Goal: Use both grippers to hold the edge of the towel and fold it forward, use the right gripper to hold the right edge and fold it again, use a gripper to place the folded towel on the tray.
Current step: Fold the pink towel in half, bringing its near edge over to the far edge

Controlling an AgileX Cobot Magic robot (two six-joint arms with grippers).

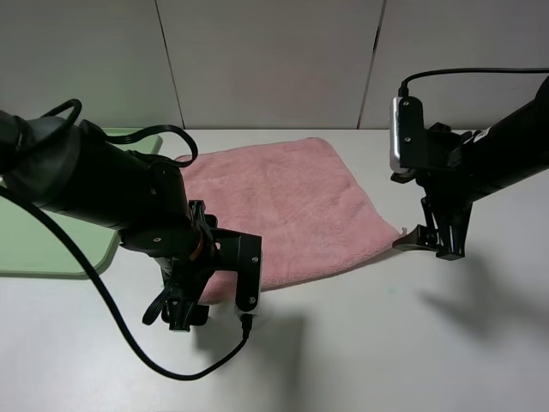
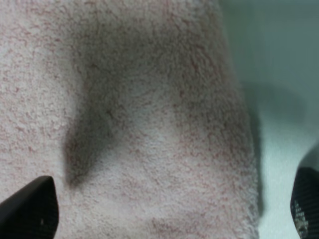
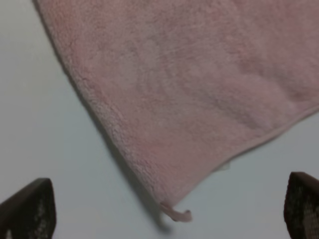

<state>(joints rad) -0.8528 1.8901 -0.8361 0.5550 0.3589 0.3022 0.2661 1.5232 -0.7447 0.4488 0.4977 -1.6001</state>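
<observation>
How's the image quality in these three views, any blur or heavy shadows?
Exterior high: sharp, evenly lit, soft shadows on the table. Left wrist: close and soft, a dark shadow patch on the towel. Right wrist: mildly blurred, thin shadow beside the towel corner.

Pink towel [image 1: 283, 202] fuzzy terry cloth, matt, table [image 1: 386, 343] smooth w/ slight sheen, green tray [image 1: 51, 249] smooth, right fingers [image 3: 30, 209] dark matt

Light: bright, even, diffuse, falling from above.
Shadows: soft grey patches on the worktop [image 1: 386, 360] beneath both arms [image 1: 103, 184] in the high view; a dark hollow on the towel [image 2: 84, 139] in the left wrist view.
Focus: high view sharp; both wrist views soft, the fingers [image 3: 27, 211] blurred dark wedges at the corners.
</observation>
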